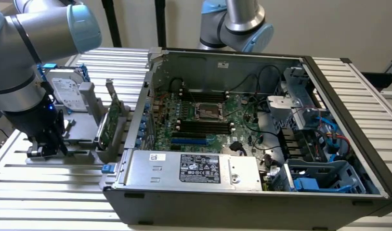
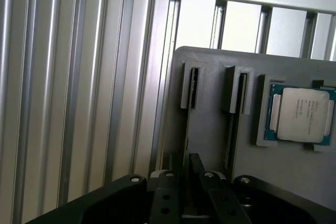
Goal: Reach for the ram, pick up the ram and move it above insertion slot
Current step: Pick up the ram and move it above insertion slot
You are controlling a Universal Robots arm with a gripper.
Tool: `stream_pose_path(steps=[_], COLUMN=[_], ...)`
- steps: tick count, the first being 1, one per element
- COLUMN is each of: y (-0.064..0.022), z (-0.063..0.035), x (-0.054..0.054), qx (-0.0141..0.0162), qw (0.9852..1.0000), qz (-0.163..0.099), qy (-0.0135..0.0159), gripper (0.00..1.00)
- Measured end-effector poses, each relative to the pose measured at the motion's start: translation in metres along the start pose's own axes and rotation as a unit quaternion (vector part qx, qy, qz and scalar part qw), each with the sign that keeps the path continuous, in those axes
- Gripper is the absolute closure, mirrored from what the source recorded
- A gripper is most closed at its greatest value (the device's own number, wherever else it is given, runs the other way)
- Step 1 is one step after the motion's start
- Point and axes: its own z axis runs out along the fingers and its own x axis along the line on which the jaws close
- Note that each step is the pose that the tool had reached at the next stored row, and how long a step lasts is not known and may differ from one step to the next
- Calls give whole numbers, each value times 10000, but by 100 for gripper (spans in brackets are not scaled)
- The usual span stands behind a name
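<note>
My gripper (image 1: 45, 148) is lowered onto the grey holder stand (image 1: 80, 129) at the exterior view's left, outside the computer case. In the wrist view, the gripper (image 2: 189, 182) straddles a thin dark strip seen edge-on, the ram (image 2: 186, 135), which runs from a slotted post (image 2: 191, 85) of the grey holder (image 2: 210, 129) down into the gripper. I cannot tell whether the gripper presses on it. The insertion slots (image 1: 202, 126) are the dark rows on the motherboard inside the open case, well to the exterior view's right of the gripper.
A silver hard drive (image 1: 64, 91) and a green expansion card (image 1: 109, 126) stand in the same holder near the gripper. A processor chip (image 2: 301, 115) lies in the holder's recess. The case wall (image 1: 141, 110) rises between the stand and the motherboard. A second arm (image 1: 238, 24) stands behind the case.
</note>
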Motion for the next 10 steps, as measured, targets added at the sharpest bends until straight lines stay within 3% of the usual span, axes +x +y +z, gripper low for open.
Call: stream_pose_path(steps=[2, 10], y=[0, 0], z=[0, 0], x=[0, 0], qx=[0, 0], qw=[10000, 9999], qz=[6, 146], qy=[0, -3], gripper=[86, 86])
